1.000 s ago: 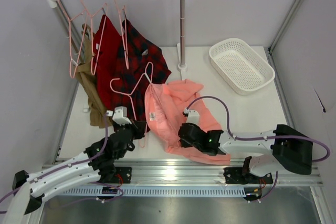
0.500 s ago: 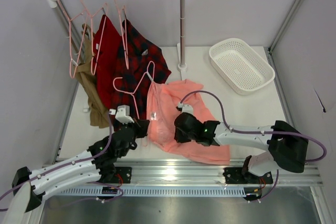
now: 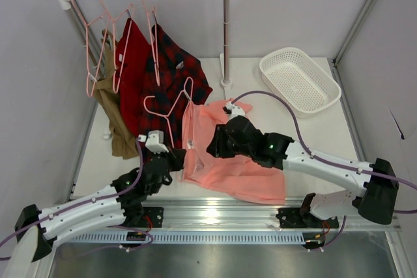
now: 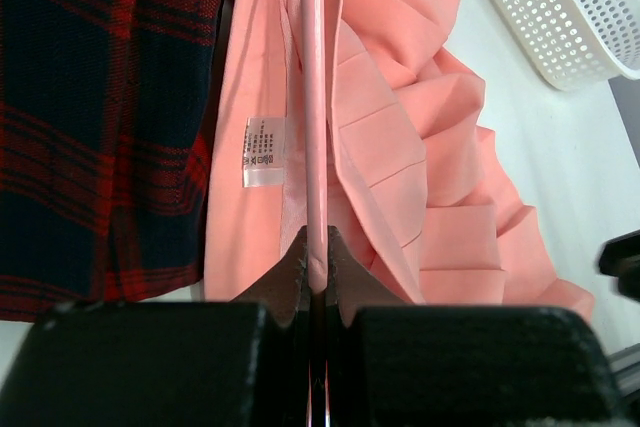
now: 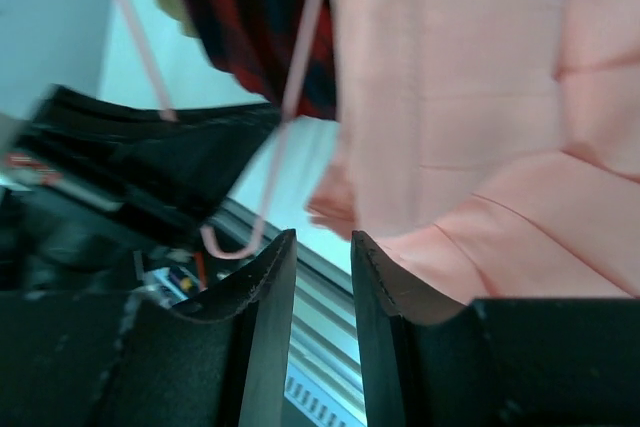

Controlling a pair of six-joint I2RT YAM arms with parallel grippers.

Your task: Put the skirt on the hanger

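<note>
Hanger [image 4: 314, 97]: pale-pink wire, being pinched by the closed left gripper [image 4: 316, 259], near left. Skirt [image 3: 225, 170]: lying on the table [image 3: 339, 135], near centre, labelled waist touching the hanger. Right gripper [image 5: 322, 247]: hovering over the skirt, fingers standing slightly apart, gripping nothing

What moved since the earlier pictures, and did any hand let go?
The right gripper slid up over the skirt, away from the near edge, and opened, apparently letting the cloth go. The left gripper nudged the hanger slightly rightward, staying shut on it. The basket and hung clothes stayed put.
</note>
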